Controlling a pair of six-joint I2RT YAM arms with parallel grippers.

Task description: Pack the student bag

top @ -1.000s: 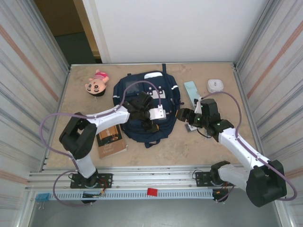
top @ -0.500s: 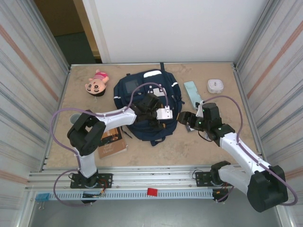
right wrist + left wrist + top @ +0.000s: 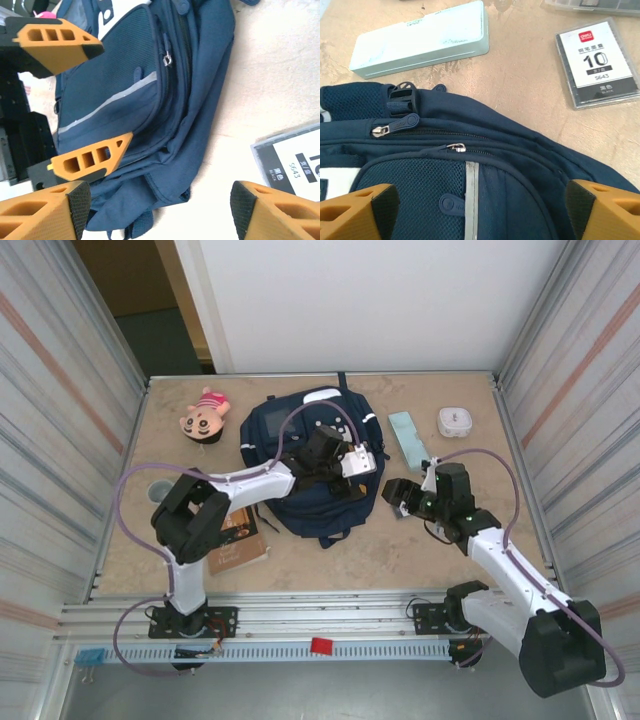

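The student bag (image 3: 290, 445) is a navy-blue backpack lying flat mid-table with its front pocket up. My left gripper (image 3: 345, 475) hovers over its right side, open, with orange fingers (image 3: 355, 212) straddling the mesh pocket and grey stripe (image 3: 471, 195). Nothing is gripped. Two zip pulls (image 3: 456, 147) lie just ahead of it. My right gripper (image 3: 395, 492) stands open beside the bag's lower right edge (image 3: 200, 150), its fingers (image 3: 47, 210) empty. In the right wrist view, the left gripper's fingers (image 3: 90, 157) show above the bag (image 3: 130, 85).
Right of the bag lie a pale green case (image 3: 420, 40), also (image 3: 405, 438), and a clear box labelled 10 (image 3: 597, 62). A small white box (image 3: 455, 421) sits at the back right. A pink plush doll (image 3: 205, 415) and a book (image 3: 235, 535) lie to the left. Striped walls enclose the table (image 3: 330, 550).
My left gripper has swept rightward across the bag towards its right edge and opened a little wider. The right gripper drifted slightly right and nearer.
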